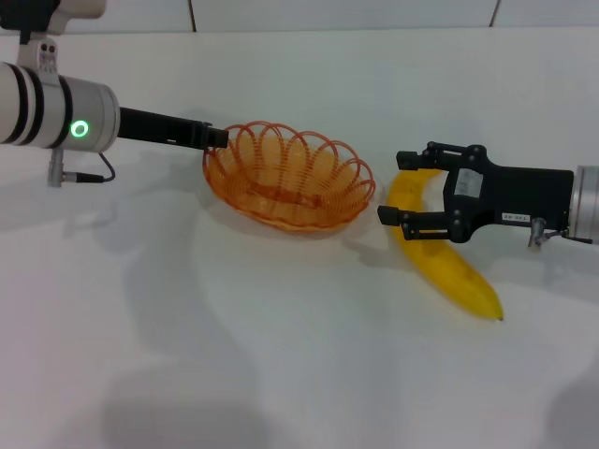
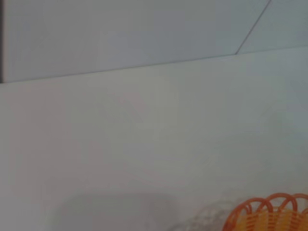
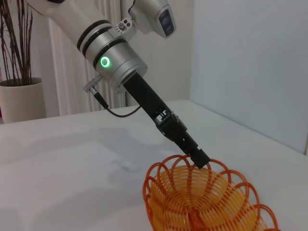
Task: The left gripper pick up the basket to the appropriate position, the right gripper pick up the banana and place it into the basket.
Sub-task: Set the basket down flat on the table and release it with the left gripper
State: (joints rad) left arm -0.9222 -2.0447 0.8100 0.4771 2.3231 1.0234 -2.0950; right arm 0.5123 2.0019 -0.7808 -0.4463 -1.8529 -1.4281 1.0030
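Note:
The orange wire basket (image 1: 309,210) sits in the middle of the white table; it also shows in the right wrist view (image 3: 207,202), and its rim shows in the left wrist view (image 2: 269,214). My left gripper (image 1: 220,138) reaches in from the left and is shut on the basket's left rim, as the right wrist view (image 3: 199,158) shows. The yellow banana (image 1: 449,271) lies on the table to the right of the basket. My right gripper (image 1: 393,187) is open, with one finger on each side of the banana's far end.
The white table (image 1: 281,355) stretches toward me in front of the basket. Its far edge meets a white wall (image 2: 144,33). A potted plant (image 3: 19,96) stands beyond the table behind the left arm.

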